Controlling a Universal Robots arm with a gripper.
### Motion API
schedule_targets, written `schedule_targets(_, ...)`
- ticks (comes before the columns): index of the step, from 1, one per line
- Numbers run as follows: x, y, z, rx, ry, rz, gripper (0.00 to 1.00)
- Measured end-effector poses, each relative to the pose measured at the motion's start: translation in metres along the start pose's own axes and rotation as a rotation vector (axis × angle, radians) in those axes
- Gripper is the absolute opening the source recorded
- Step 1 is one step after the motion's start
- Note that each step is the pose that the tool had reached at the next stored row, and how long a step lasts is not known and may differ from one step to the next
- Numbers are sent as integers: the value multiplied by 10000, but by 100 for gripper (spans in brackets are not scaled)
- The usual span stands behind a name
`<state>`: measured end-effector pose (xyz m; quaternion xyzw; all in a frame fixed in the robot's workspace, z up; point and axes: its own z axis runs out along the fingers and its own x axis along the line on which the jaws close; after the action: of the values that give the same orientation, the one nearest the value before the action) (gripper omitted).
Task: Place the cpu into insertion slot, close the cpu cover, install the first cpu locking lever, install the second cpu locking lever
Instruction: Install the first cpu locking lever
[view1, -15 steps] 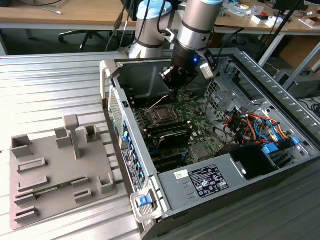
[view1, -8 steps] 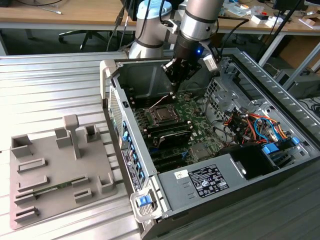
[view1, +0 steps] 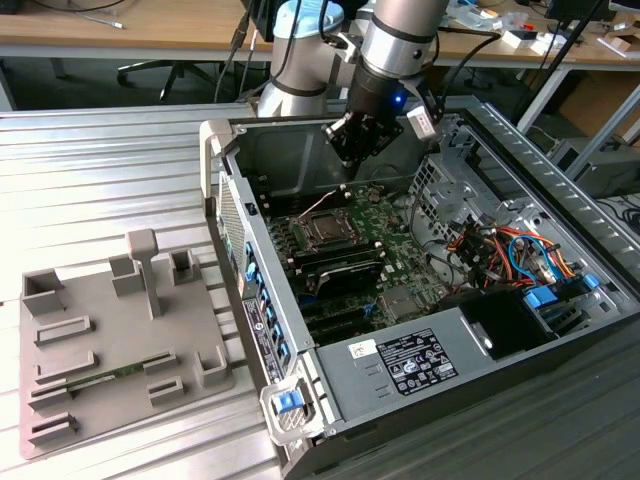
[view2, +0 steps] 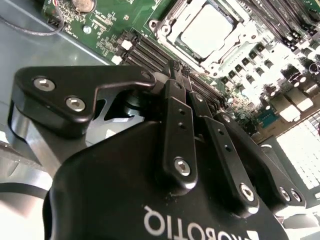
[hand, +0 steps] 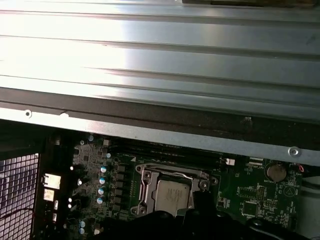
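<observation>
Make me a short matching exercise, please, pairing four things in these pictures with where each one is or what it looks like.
Things:
1. gripper
2. cpu
3. cpu cover
4. grey fixture plate

Descriptions:
A. silver frame lying down around the chip
B. grey metal top, seated in the socket on the green board
C. on the ribbed table outside the case, at the exterior view's left
D. black, hanging above the board inside the open case, holding nothing

Pairs: 1-D, 2-B, 3-A, 4-C
</observation>
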<state>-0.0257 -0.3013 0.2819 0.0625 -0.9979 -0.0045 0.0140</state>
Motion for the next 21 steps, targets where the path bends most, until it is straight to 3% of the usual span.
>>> schedule_targets(1, 19, 3, 1, -93, -12, -2, 11)
schedule_targets(3, 78, 10, 4, -181, -28, -6, 11)
schedule_targets(4, 162, 21, 14, -232, -47, -7, 11)
schedule_targets(10, 288, 37, 34, -256, -53, -8, 11)
schedule_targets(21, 389, 60, 52, -257, -55, -8, 11)
